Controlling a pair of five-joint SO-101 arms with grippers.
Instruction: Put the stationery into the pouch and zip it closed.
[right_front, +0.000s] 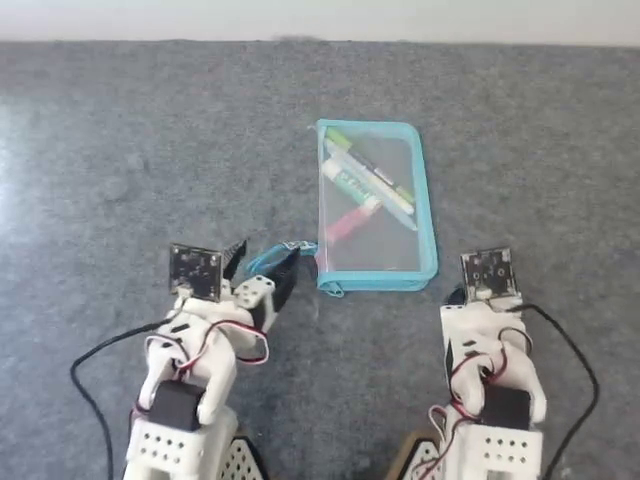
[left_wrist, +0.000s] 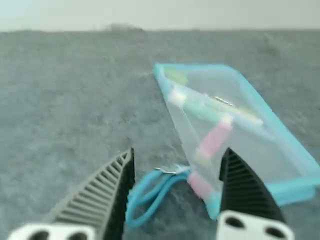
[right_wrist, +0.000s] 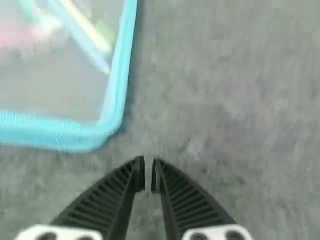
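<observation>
Pouch (right_front: 385, 250): lies flat on the grey table cover (right_front: 150, 150), ahead of both arms and between their lines of reach. Its near short edge is about level with the grippers.

Position relative to grippers: the left gripper (right_front: 265, 255) sits at the pouch's near left corner. The left wrist view shows the left gripper (left_wrist: 178, 155) with jaws spread wide and gripping nothing. The blue loop (left_wrist: 150, 192) lies on the cover between them, and contact with either jaw cannot be confirmed. The right gripper (right_wrist: 147, 161) stands just short of the near right corner, apart from the pouch (right_wrist: 120, 75). Its jaws are drawn in to a thin slit with nothing between them.

Orientation: the long axis runs away from the arms towards the far side of the table, almost square to it. The loop (right_front: 265, 263) trails from the near left corner towards the left arm.

Materials and shapes: the pouch is a rectangle with rounded corners, with clear flexible panels and a turquoise woven border. The stationery inside (right_front: 370, 170) consists of slim sticks lying diagonally, including a pink piece (right_front: 347, 224). The cover is matted and felt-like. The jaws are black and ribbed.
</observation>
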